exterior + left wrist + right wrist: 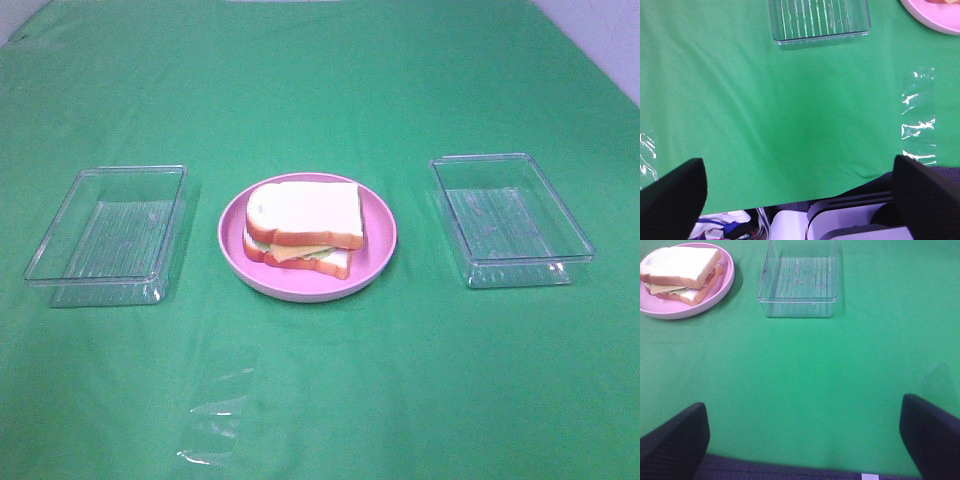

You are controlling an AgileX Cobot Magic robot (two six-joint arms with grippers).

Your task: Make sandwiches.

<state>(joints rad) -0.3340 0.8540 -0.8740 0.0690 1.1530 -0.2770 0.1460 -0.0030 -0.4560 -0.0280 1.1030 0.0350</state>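
In the left wrist view, the round pink plate [935,17] and the clear ribbed plastic tray [819,22] were cut off by the frame's edge; each black pincer showed only its finger [671,200] tips.

No legible text, label, brand, number or sign on any surface in view.

Open cloth [330,390]; 2 trays [110,235] [510,215] flank plate [380,215].
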